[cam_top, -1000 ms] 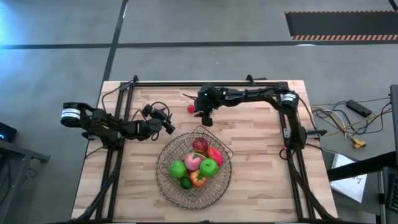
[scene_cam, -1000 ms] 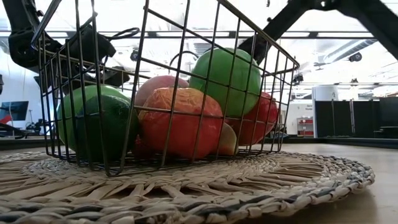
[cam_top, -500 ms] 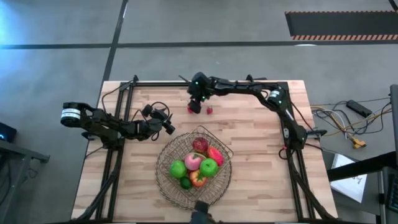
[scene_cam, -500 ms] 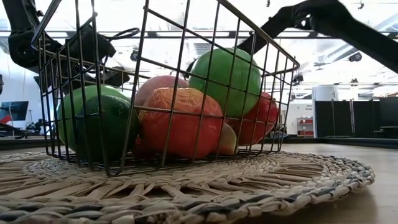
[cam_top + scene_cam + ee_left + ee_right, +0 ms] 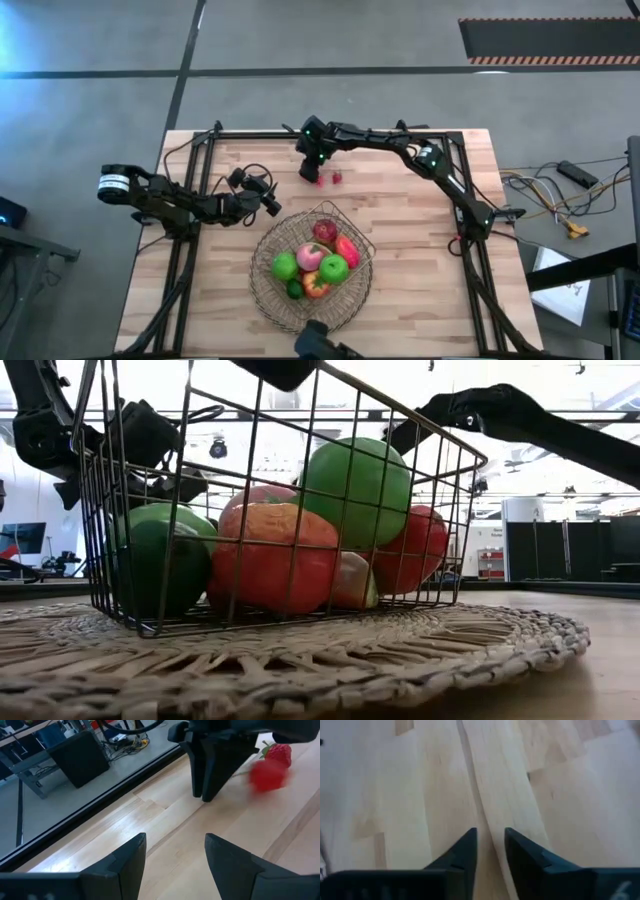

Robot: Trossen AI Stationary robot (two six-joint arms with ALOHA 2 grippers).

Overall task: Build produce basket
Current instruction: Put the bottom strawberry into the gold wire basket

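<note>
Strawberries beside a near-closed right gripper

Fruit was seen from the high view heaped in the basket (image 5: 312, 268), which sat on the round mat (image 5: 266, 300), well apart from the right gripper (image 5: 309, 170) and nearer the front of the table (image 5: 420, 290). That gripper was reached to the far side, where two strawberries (image 5: 328, 178) lay just beside its tips; it was judged to be there to collect them, the last loose produce. The left gripper (image 5: 272, 205) was parked between its base and the basket.

Green apples (image 5: 358, 488), a red-yellow piece and others were shown close behind the wire in the low view, detail lost from above; the strawberries were not visible there.

From the left wrist view, the left fingers (image 5: 127, 857) were seen set wide with nothing between them. Beyond them the right arm's fingers pointed down at the wood, a strawberry just beside them and not gripped, a relation unclear from overhead.

In the right wrist view, the fingers (image 5: 465, 852) were seen nearly closed on bare wood, no fruit between.
</note>
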